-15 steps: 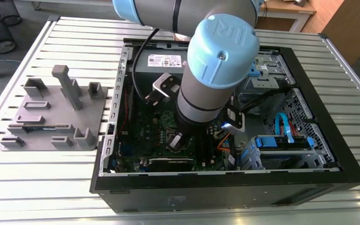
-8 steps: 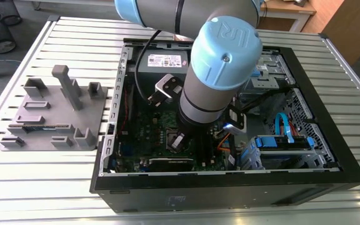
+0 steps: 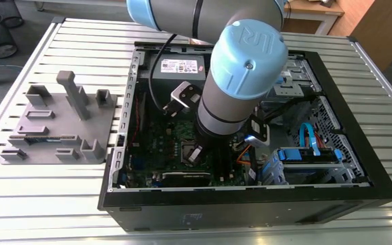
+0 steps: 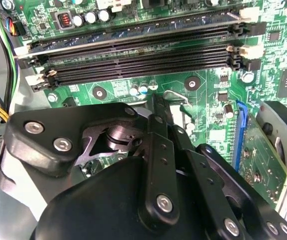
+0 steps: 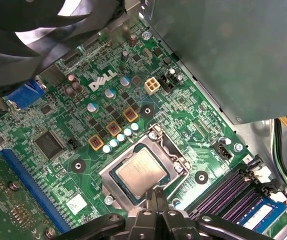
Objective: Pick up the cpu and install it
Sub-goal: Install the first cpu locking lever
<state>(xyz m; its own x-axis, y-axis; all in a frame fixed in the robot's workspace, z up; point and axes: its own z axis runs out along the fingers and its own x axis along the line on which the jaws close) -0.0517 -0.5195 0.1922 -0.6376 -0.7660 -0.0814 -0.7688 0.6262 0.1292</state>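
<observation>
A metal counter made of long silver slats held two big things: one grey fixture plate with blocks standing up on it, and one open black computer case. The plate sat at the exterior view's left and the case just beside it. One robot arm with blue caps reached down into the case.

Inside the case lay one green board. On it there was one cpu, a small shiny square. It sat flat in its socket, with the silver frame around it. In the second wrist view, four long black slots ran side by side across the board, and all but the top one, which held a memory stick, looked bare.

In the first wrist view, the gripper hung just above the edge of the cpu. Its two thin fingers were pressed close together with almost no gap. It held nothing. I could not tell if the tips touched the cpu
</observation>
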